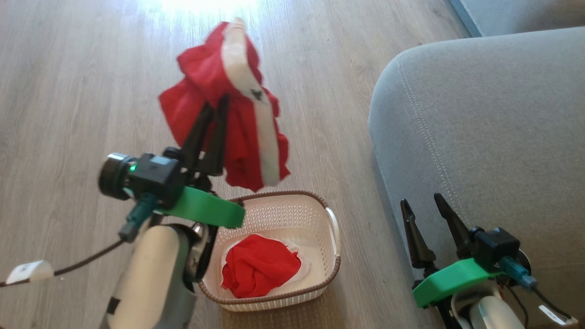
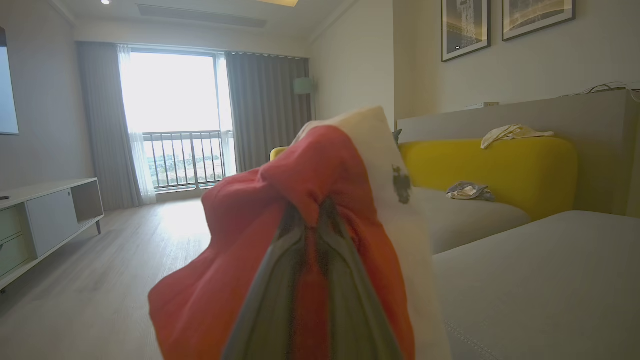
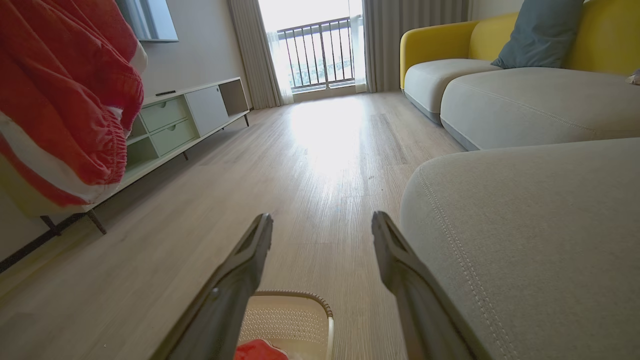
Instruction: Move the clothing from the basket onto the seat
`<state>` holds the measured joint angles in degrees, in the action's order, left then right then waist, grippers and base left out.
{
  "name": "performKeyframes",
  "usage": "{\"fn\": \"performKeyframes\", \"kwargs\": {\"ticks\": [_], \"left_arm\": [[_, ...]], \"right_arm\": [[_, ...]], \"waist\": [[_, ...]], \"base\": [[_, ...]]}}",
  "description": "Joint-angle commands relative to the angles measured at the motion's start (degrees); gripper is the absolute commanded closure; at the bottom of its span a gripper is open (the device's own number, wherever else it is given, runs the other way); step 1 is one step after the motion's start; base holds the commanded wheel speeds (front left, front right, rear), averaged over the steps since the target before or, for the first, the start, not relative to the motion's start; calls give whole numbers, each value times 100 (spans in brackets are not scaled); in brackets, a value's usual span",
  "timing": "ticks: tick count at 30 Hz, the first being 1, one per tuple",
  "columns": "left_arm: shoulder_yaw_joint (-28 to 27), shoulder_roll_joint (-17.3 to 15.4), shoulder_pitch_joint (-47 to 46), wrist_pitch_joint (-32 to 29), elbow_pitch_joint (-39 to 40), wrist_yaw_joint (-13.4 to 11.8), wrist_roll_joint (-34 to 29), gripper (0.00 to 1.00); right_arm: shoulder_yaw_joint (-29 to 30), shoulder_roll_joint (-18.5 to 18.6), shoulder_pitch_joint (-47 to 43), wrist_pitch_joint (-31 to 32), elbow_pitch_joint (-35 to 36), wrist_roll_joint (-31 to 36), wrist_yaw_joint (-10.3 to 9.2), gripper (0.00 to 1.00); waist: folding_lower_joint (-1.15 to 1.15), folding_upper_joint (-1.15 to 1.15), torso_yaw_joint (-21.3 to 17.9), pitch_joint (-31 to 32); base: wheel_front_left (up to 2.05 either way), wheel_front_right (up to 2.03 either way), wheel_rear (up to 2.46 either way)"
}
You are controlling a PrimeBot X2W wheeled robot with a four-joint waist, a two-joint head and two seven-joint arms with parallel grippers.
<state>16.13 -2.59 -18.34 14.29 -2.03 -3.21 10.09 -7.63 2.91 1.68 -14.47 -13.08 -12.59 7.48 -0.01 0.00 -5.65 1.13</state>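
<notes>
One red garment [image 1: 201, 68] is clamped aloft in the left gripper [image 1: 217, 101]; the right gripper [image 1: 421, 198] is held open, empty. A second garment [image 1: 258, 269] lies in the basket [image 1: 283, 210], yet to be moved.

One soft bright red fabric garment [image 1: 201, 77] with a white trim band hung bunched in mid-air, pinched in the left gripper [image 1: 218, 103], with a small dark mark on the trim. At its 6 o'clock the cream-white perforated plastic basket [image 1: 292, 212] with a brown braided rim sat upright on the floor. Crumpled in its bottom lay the second red garment [image 1: 259, 265], white edge peeking out. At the basket's 3 o'clock, near it, stood the big grey fabric sofa seat [image 1: 493, 128], showing a rounded corner and stitched seam.
</notes>
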Motion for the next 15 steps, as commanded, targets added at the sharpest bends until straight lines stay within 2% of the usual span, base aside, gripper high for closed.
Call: {"fn": "performKeyframes", "kwargs": {"ticks": [1, 12, 15], "left_arm": [[-50, -31, -216, 71, 264, -22, 26, 100], [727, -30, -18, 71, 402, 34, 92, 100], [959, -30, 114, 71, 192, 134, 30, 100]], "right_arm": [[-120, -3, 141, -52, 227, 45, 1, 0], [-96, -3, 83, -52, 273, 124, 1, 0], [-86, -3, 83, -52, 282, 129, 1, 0]], "waist": [[1, 0, 17, 7], [1, 0, 93, -5], [1, 0, 96, -4]], "base": [[0, 0, 0], [0, 0, 0], [0, 0, 0]]}}
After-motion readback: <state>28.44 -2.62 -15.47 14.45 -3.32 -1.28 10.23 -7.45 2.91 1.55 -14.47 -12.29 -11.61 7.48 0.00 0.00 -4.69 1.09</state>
